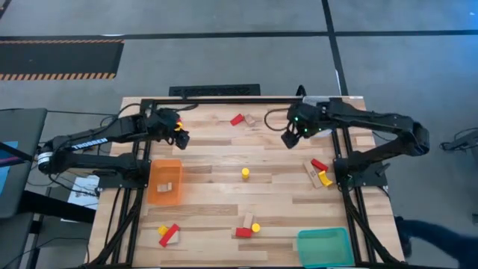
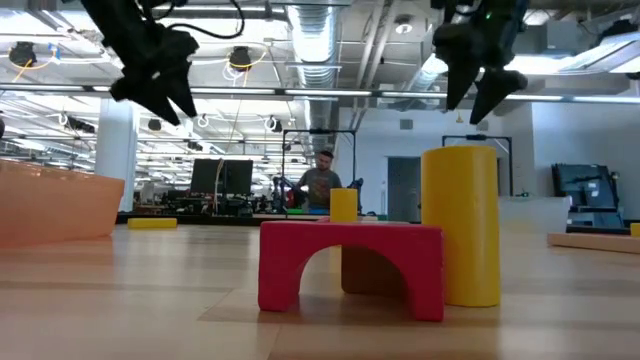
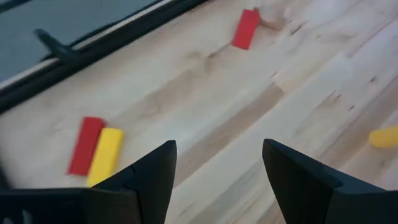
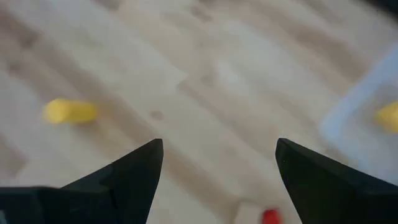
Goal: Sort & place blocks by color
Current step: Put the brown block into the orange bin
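Observation:
Red, yellow and plain wood blocks lie scattered on the wooden table (image 1: 224, 157). A red bar (image 3: 85, 144) and a yellow bar (image 3: 106, 155) lie side by side by the far edge, just beyond my left gripper (image 3: 217, 146), which hangs open above the table (image 1: 181, 139). A red block (image 1: 237, 119) and a wood block (image 1: 250, 119) lie at the far middle. A yellow cylinder (image 1: 245, 173) stands at the centre. My right gripper (image 1: 289, 140) hangs open and empty over the far right (image 4: 219, 142).
An orange tray (image 1: 166, 181) at the left holds a wood block. A green tray (image 1: 323, 246) sits at the near right, and a clear tray (image 4: 364, 118) holds something yellow. More blocks lie at the right (image 1: 320, 172), near middle (image 1: 246, 228) and near left (image 1: 168, 233).

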### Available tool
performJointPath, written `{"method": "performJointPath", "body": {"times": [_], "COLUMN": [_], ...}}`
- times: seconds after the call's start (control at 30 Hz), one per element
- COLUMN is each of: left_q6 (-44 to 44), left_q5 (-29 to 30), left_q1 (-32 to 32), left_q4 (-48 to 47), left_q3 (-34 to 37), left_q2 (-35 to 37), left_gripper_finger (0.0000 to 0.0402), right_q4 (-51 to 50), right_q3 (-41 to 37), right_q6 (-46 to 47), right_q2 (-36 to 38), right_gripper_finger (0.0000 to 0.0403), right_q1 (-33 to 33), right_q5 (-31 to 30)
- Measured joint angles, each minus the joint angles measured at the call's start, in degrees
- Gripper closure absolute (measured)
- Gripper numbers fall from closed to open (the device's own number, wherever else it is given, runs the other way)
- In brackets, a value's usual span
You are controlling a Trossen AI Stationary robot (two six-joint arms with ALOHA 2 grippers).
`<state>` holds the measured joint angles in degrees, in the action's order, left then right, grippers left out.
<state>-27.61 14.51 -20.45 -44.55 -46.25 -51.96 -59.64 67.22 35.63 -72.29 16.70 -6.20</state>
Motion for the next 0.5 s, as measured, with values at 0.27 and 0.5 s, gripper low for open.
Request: {"method": "performJointPath", "body": {"times": [0.27, 0.5], "left_q6": [5.2, 6.8], "left_q5": [-6.7, -8.3], "left_q1": [-0.1, -2.9], "left_q4": [7.2, 8.6], "left_q3": [1.6, 1.6], "left_q2": [-5.0, -7.3], "left_gripper_finger": [0.0175, 0.0175], "right_q4": [0.0, -0.1], "right_q3": [0.0, 0.0], "right_q6": [5.3, 9.7], "right_q2": [2.8, 3.9], "right_gripper_finger": [0.0072, 0.0072], "right_q1": [-8.9, -14.2], "right_q5": [2.0, 1.9]}}
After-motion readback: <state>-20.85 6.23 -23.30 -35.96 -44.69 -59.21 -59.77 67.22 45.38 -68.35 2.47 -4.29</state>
